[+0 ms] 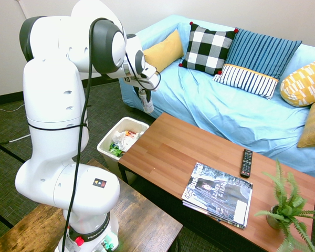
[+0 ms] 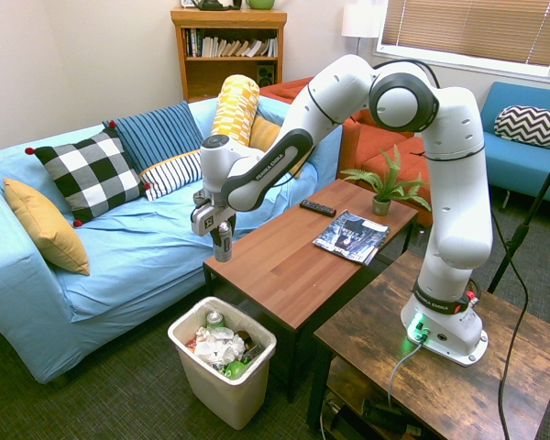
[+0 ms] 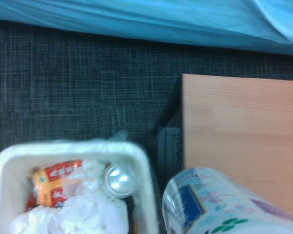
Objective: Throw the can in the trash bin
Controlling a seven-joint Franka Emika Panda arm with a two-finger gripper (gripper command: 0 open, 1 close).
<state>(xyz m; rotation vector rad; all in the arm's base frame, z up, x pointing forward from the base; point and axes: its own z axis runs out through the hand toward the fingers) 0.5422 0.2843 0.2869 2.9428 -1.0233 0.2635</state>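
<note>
the can (image 2: 222,244) hangs upright in the gripper (image 2: 221,240), whose jaws are clamped half open on its upper part; it is off the coffee table (image 2: 298,257), in the air just past the table's end nearest the sofa (image 2: 119,238), and well above the floor. in the wrist view its silver side with bluish label marks (image 3: 219,207) fills the lower corner. the trash bin (image 2: 191,367) stands on the carpet below, beside that table end, and the can looks not yet squarely over its opening, judging by the wrist view, where the bin's rim (image 3: 144,165) lies off to one side of the can.

the step in hand looks like the carry from table to bin. the next move calls for shifting the can sideways until it hangs over the bin's mouth, then parting the jaws; a drop from here might catch the rim or the table edge.

counts: one can held, one more silver can top (image 3: 118,179) already in the bin among crumpled white paper and a red wrapper; one bin; one coffee table carrying one stack of magazines (image 1: 219,193), one remote control (image 1: 246,163) and one potted fern (image 1: 287,207); five cushions on the sofa in the first exterior view.
</note>
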